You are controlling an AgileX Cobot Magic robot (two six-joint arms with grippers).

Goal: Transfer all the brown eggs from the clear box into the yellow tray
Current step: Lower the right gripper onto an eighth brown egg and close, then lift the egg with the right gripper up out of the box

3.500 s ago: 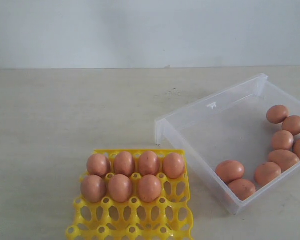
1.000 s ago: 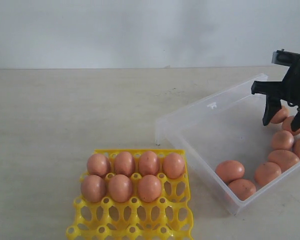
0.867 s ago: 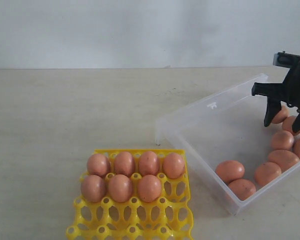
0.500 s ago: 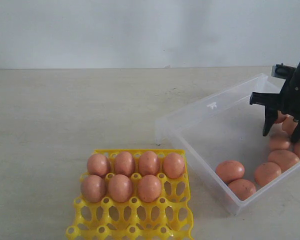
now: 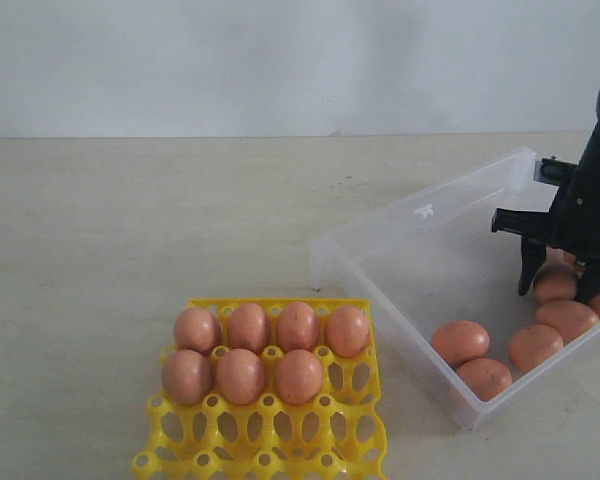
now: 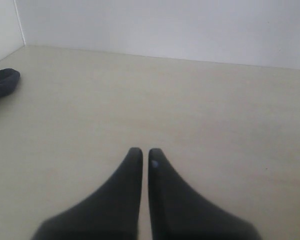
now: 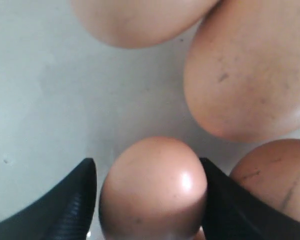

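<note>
The clear box (image 5: 412,224) lies at the right with several brown eggs (image 5: 460,341) along its right and near sides. My right gripper (image 5: 558,291) is down inside it, open, its fingers either side of one egg (image 5: 555,283). In the right wrist view that egg (image 7: 154,187) fills the gap of the gripper (image 7: 147,165), resting on the box floor; one finger touches it and the other stands a sliver off. The yellow tray (image 5: 270,442) at the front holds several eggs (image 5: 248,327) in its two far rows. My left gripper (image 6: 145,150) is shut over bare table.
Other eggs (image 7: 250,75) crowd close around the right gripper's fingers. The box's far wall (image 5: 525,165) stands just behind the right arm. A dark object (image 6: 2,83) lies on the table at the edge of the left wrist view. A white wall backs the table.
The right arm came in from the right and lowered into the box, its open fingers dropping around one egg. Eggs and tray have not moved.
</note>
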